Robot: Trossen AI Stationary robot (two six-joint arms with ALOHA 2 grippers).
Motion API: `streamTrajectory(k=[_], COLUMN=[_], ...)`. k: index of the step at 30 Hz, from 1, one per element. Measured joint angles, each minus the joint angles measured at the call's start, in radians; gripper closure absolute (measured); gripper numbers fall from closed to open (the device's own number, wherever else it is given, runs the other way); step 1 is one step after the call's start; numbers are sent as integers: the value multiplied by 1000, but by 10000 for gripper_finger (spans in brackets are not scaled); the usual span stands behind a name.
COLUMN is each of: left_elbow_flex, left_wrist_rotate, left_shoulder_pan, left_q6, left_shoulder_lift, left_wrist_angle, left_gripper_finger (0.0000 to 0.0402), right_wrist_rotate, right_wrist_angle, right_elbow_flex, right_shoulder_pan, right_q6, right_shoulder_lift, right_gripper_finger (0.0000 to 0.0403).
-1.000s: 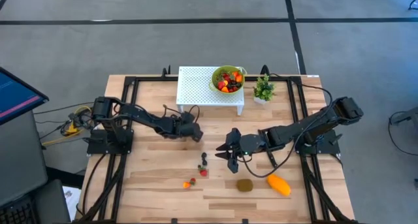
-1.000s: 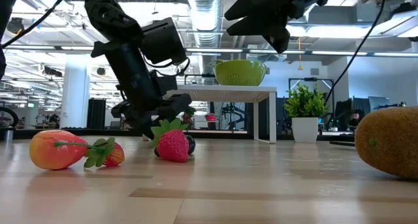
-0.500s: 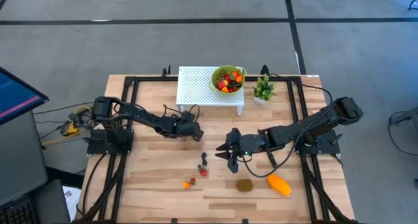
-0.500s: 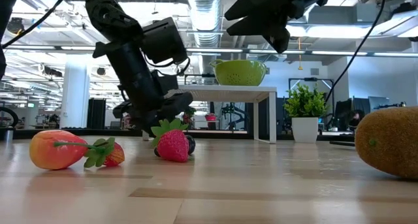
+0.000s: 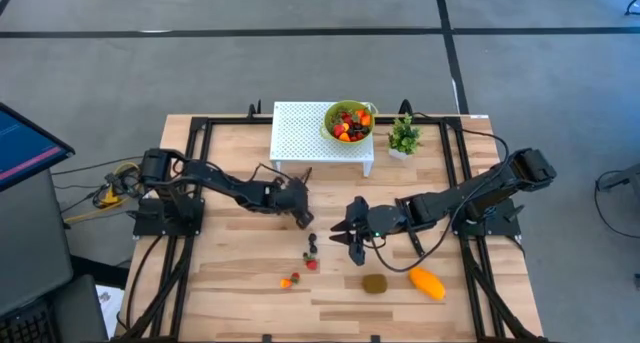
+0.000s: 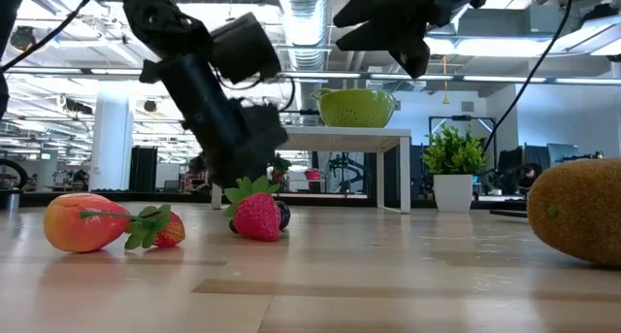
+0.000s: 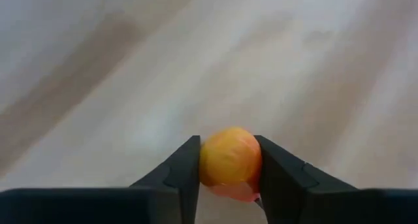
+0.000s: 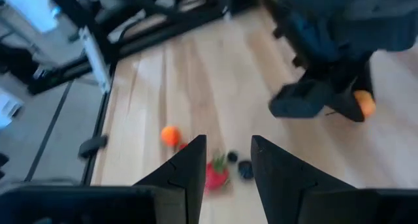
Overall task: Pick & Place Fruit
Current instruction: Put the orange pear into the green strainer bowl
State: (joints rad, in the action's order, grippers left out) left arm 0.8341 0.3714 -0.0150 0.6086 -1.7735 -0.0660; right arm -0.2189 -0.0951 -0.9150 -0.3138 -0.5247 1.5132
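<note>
My left gripper [image 7: 227,149] is shut on a small round orange-yellow fruit [image 7: 230,160] just above the table's middle; the high view shows this gripper [image 5: 298,215] left of centre. My right gripper [image 8: 225,149] hangs open above the table [image 5: 352,235], with nothing between its fingers. Below it a red strawberry [image 5: 311,264] and a dark berry [image 5: 313,245] lie on the wood. An orange fruit with a small red piece [image 5: 290,280], a brown kiwi [image 5: 375,282] and an orange mango [image 5: 427,282] lie nearer the front edge. My left gripper pinches the small fruit by its two opposite sides [image 7: 206,164] between its two fingers [image 7: 186,165]. The fingers slant down from the table's left. In the left wrist view the fruit [image 8: 364,104] sits at the fingertips, seemingly just off the wood.
A green bowl [image 5: 348,121] with several fruits stands on a white perforated stand [image 5: 305,133] at the back. A small potted plant [image 5: 404,136] stands to its right. Black frame rails run along the table's left and right sides.
My left gripper has shut on the small orange fruit, rolled its wrist and moved a little level with the table. My right gripper has kept still.
</note>
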Motion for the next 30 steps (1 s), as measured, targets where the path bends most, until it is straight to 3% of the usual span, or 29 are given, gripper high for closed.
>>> streamTrajectory(k=[6, 10, 18, 27, 30], left_elbow_flex=[-1, 0, 0, 0, 0], left_wrist_rotate=[-73, -71, -66, -65, -64], left_shoulder_pan=[-30, -48, -95, -183, -187], left_q6=[-103, -164, -345, -853, -948], left_shoulder_lift=[42, 105, 296, 373, 373], left_wrist_angle=[96, 172, 361, 605, 627], left_gripper_finger=[277, 276, 281, 284, 284], right_wrist_rotate=[76, 61, 35, 34, 34], right_wrist_angle=[71, 126, 72, -112, -187], right_elbow_flex=[0, 1, 0, 0, 0], right_shoulder_pan=[-12, -30, -19, 56, 76], right_q6=[-41, -69, -66, -10, 14], right_shoulder_lift=[-5, -5, -4, -4, -4], right_gripper_finger=[288, 288, 288, 288, 288])
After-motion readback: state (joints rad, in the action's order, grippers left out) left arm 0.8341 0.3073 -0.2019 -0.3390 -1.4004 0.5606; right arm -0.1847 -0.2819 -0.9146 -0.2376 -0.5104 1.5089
